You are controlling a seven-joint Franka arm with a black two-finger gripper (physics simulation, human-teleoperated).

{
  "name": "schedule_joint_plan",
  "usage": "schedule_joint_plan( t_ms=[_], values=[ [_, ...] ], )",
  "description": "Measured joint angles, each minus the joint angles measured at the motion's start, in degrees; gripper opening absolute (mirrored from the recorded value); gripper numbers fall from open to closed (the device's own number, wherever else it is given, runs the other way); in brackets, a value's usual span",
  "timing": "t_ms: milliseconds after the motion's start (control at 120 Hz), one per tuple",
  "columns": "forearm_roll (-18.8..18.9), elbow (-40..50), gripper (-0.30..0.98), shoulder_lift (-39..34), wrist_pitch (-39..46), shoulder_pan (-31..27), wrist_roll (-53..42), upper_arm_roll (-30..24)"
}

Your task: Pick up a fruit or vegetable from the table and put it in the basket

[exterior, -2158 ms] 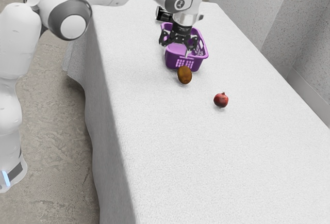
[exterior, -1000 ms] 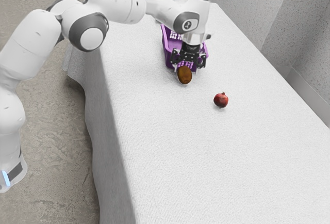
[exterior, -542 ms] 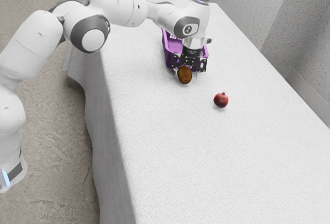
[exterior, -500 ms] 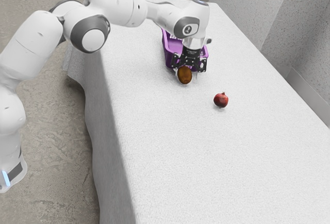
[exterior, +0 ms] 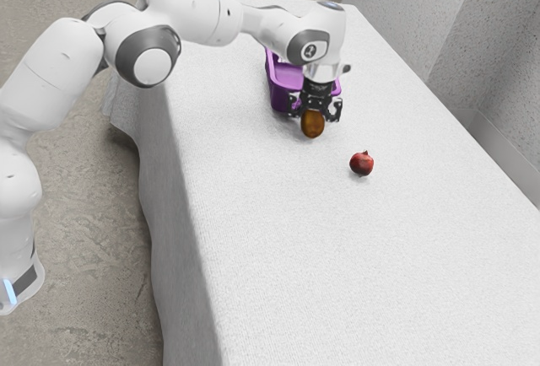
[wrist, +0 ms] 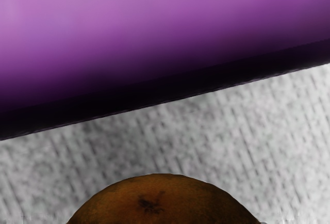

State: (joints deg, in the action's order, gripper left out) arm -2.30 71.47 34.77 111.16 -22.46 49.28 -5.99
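The brown fruit [exterior: 312, 124] is outside the purple basket [exterior: 283, 96], just beside its near end as the exterior view has it, and my wrist view shows a strip of pale cloth between the 2. I can't tell whether the fruit touches the table. My gripper [exterior: 317, 106] is right over the fruit, pointing down, near that same end of the basket; whether it is spread or pinching the fruit, I cannot tell. From the wrist I see the fruit's rounded end, with 1 dark mark on it. Farther from the basket, toward the exterior view's right, 1 red fruit [exterior: 362, 164] sits on the white-covered table [exterior: 278, 231], well apart from the basket.
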Motion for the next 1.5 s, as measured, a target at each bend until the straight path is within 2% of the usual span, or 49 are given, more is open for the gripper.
schedule_joint_plan(
  t_ms=[142, 225, 292, 408, 642, 775, 975, 1083, 1250, 1317, 1450, 1500],
  values=[
    [0.7, 0.7, 0.23, -6.4, -0.1, 4.1, 1.1, 0.5],
    [1.1, 2.8, 0.15, -12.2, -0.3, 5.8, 1.9, 3.4],
    [1.2, 3.8, 0.10, -14.7, -0.5, 5.8, 2.4, 5.9],
    [1.1, 4.2, 0.09, -15.5, -0.7, 4.6, 3.0, 9.3],
    [0.1, 0.4, 0.10, -11.8, -0.6, -2.0, 1.5, 10.6],
    [-0.6, -7.1, 0.08, -6.0, -0.5, -6.5, 0.2, 6.3],
    [-0.7, -13.6, 0.05, -0.3, -0.1, -9.8, -1.4, 3.0],
    [-0.8, -14.1, 0.09, 0.6, 0.4, -10.7, -2.3, 2.6],
    [-3.4, -14.1, 0.43, 1.4, 1.9, -12.1, -4.9, 2.0],
    [-3.9, -14.1, 0.53, 1.4, 2.4, -12.2, -5.9, 2.0],
    [-4.4, -14.1, 0.62, 0.6, 3.0, -11.7, -7.6, 2.0],
    [-4.5, -13.0, 0.64, -1.8, 3.2, -10.3, -8.0, 3.0]
  ],
)
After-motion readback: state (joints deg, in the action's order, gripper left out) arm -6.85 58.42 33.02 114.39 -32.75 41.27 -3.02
